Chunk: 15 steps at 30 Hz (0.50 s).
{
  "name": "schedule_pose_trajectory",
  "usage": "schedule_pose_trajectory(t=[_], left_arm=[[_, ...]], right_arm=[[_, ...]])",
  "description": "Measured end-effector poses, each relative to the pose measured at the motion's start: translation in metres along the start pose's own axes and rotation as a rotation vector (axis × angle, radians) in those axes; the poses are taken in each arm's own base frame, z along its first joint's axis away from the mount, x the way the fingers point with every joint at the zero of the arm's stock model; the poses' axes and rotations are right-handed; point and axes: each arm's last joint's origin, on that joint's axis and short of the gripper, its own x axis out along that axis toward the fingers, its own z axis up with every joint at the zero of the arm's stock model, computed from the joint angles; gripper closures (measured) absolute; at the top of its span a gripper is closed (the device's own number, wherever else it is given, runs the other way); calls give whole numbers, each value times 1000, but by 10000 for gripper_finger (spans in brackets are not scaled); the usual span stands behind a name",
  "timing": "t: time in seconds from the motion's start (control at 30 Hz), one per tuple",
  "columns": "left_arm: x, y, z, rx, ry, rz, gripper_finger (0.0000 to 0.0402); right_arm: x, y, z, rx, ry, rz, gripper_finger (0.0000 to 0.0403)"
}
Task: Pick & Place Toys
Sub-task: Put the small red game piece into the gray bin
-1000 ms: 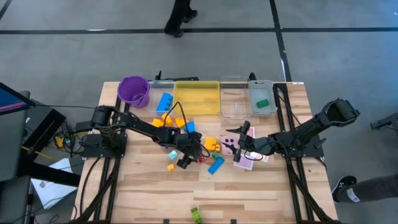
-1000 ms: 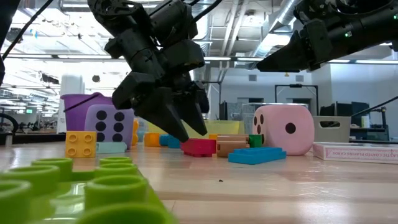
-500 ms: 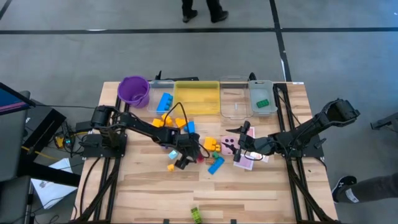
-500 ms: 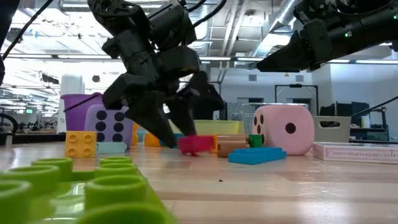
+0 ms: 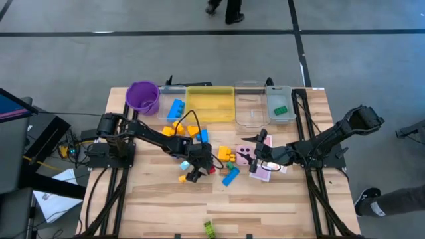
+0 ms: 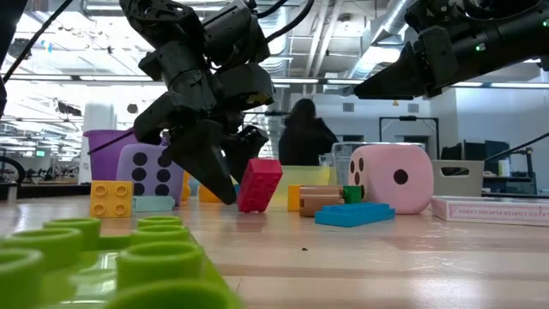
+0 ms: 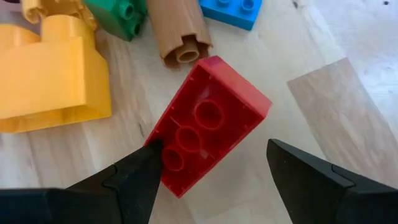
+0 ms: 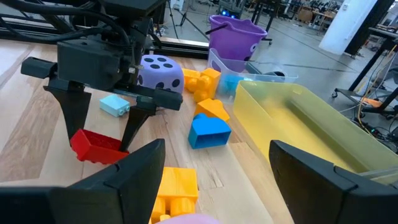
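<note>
Left gripper is low over the table centre, fingers spread, straddling the red block. One fingertip touches the block's short end; the other stands clear of it, so no real pinch.

Red block: a long brick, tipped up on edge. Low view shows it leaning, top tilted toward the pink die, bottom edge on the wood. Left wrist view looks into its hollow underside, three round sockets in a row along the long axis. That axis runs diagonally between the fingers, far end pointing toward the tan block and blue block. Right wrist view has it lying between the tips of the left gripper's fingers.

Nearby in the left wrist view: yellow block just beside the red one, green block beyond it, none touching the red block.

Right gripper sits over the pink cards right of centre, fingers apart, nothing between them.

Others: purple die behind the left gripper, light-blue block beside it, flat blue block in front of the pink die, a green block at the near table edge. Purple cup and yellow tray stand along the far edge; clear tray holds one green block.
</note>
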Motion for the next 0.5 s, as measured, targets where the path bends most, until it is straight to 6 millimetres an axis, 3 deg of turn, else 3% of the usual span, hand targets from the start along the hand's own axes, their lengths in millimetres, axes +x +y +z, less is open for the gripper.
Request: schedule_pose_trajectory(t=[0.2, 0.5], left_arm=[[0, 1, 2, 3, -24, 14, 155], [0, 2, 3, 3, -21, 47, 301]], right_arm=[[0, 0, 0, 0, 0, 0, 121], [0, 0, 0, 0, 0, 1, 121]])
